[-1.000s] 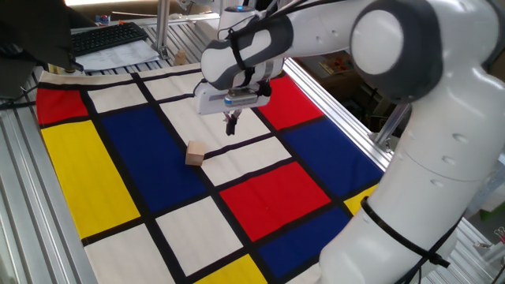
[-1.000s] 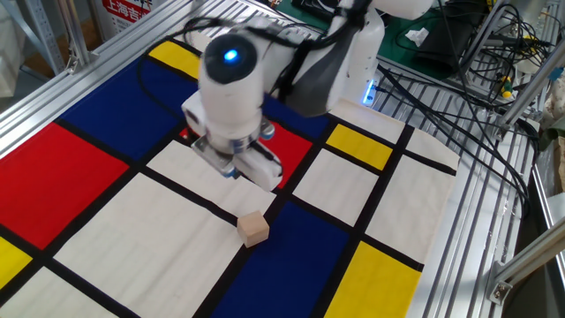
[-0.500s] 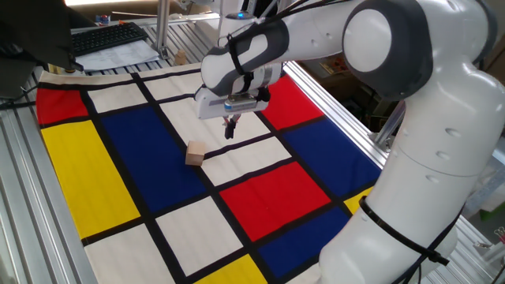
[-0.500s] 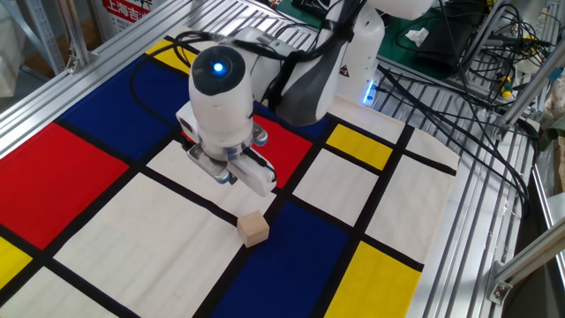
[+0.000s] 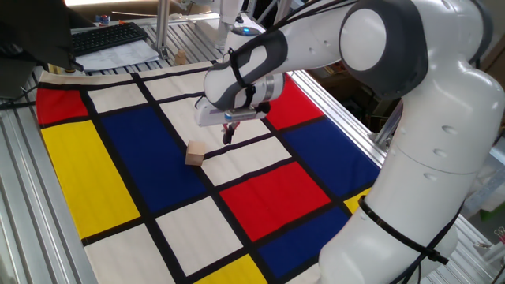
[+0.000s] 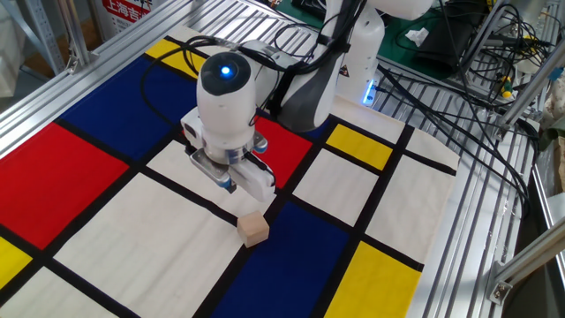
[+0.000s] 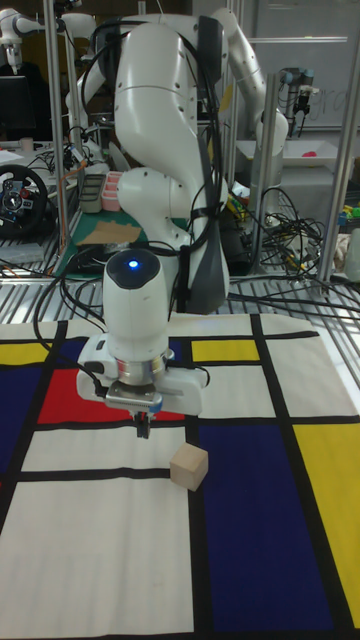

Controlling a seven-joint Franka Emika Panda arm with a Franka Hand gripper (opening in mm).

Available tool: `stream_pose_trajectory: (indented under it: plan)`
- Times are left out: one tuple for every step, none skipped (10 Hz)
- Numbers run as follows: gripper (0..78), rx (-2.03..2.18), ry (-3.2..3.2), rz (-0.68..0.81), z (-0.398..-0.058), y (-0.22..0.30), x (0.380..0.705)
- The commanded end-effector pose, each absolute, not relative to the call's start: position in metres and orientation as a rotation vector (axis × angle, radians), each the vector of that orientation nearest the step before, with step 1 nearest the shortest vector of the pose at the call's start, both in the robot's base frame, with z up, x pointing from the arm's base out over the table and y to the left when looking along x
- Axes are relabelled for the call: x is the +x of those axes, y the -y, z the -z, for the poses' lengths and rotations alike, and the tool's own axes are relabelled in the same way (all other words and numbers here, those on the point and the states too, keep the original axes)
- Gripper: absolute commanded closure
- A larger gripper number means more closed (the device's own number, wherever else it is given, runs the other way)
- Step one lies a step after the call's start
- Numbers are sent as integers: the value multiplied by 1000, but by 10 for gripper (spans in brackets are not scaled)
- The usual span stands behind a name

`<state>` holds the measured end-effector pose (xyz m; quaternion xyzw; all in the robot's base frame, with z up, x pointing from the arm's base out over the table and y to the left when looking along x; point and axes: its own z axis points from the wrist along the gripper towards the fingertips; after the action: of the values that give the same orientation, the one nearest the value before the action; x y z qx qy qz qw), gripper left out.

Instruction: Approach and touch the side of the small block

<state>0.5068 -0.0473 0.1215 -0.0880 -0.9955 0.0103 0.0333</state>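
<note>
The small block (image 5: 195, 153) is a plain tan wooden cube lying on the black line between a blue and a white rectangle of the cloth. It also shows as the block (image 6: 254, 229) and the block (image 7: 188, 466) in the other two views. My gripper (image 5: 228, 138) hangs just above the white rectangle, a short way from the block and not touching it. Its dark fingers are shut together with nothing between them, as the gripper (image 7: 142, 431) in the tall view shows. In the other fixed view the hand hides most of the gripper (image 6: 230, 185).
The checked cloth (image 5: 95, 173) of red, blue, yellow and white rectangles covers the table. A keyboard (image 5: 110, 36) lies past its far edge. Aluminium rails (image 6: 490, 230) and a tangle of cables (image 6: 477, 53) run along one side. The arm's big white links (image 5: 410, 118) tower over the cloth's right part.
The gripper has come lower and a little closer to the block. The block has not moved.
</note>
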Motion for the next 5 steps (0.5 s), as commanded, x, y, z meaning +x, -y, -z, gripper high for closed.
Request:
stream_pose_trajectory:
  plan:
    - [776, -288, 3069, -32, -118, 48, 500]
    - [776, -289, 3069, -31, -116, 47, 498]
    - [776, -299, 3069, -25, -112, 44, 496]
    - [776, -309, 3072, -24, -110, 41, 495]
    - [776, -324, 3071, -22, -107, 36, 493]
